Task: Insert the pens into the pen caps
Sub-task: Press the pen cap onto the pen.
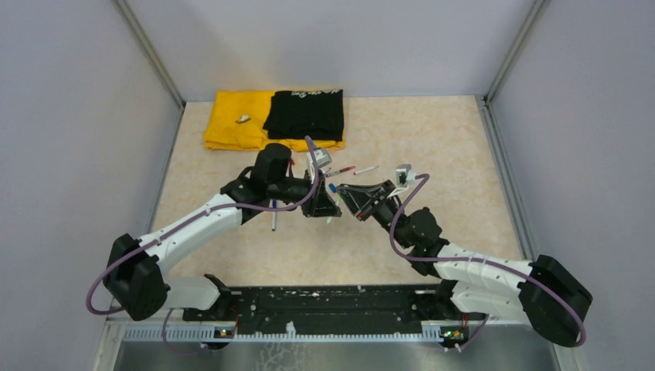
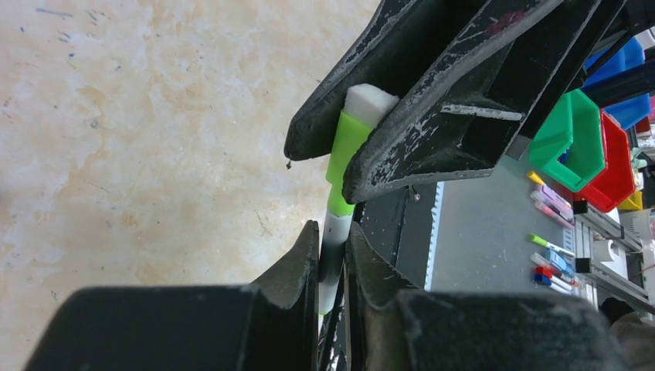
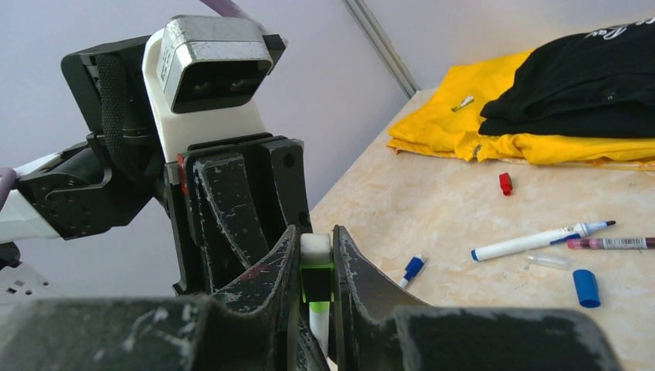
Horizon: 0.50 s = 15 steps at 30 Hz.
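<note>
Right now my left gripper (image 2: 332, 229) is clamped on the pale barrel of a green pen (image 2: 333, 259) at the bottom centre of its wrist view. My right gripper (image 3: 315, 241) is clamped on the green cap (image 3: 316, 282) with its white end, pen and cap meeting end to end above the table (image 1: 440, 139) mid-frame overhead. At the right of the right wrist view I see a blue cap (image 3: 585, 287), a red cap (image 3: 505, 183), a blue-tipped pen (image 3: 541, 241) and a maroon pen (image 3: 614, 243) lying loose, with a yellow cloth (image 3: 463, 135) and black cloth (image 3: 587, 85) behind.
</note>
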Motion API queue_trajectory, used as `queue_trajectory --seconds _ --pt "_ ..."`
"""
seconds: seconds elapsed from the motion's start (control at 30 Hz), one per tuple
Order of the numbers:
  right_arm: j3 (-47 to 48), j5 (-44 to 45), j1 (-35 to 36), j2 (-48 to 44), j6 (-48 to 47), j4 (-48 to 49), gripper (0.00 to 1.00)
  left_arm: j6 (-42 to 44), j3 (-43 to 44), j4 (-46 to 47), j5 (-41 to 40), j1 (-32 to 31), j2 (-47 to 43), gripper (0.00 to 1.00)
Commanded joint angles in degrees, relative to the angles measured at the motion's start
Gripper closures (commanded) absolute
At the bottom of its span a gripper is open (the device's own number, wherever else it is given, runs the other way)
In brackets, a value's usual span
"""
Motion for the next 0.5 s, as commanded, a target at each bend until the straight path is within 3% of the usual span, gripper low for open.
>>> queue_trajectory --seconds 0.0,0.3,0.47 --pt "-6.39 -33.77 8.64 2.88 2.9 -20.52 1.0 -0.05 12.43 32.61 -12.38 3.81 -3.2 1.0" --pt "-7.43 -35.51 8.64 -1.23 3.13 -22.76 1.0 0.72 13.11 31.25 -11.97 3.77 -2.86 1.0" --pt "-5.12 -30.6 8.64 -4.9 2.17 -28.34 1.0 1.13 13.12 30.26 -11.72 3.78 -2.86 1.0"
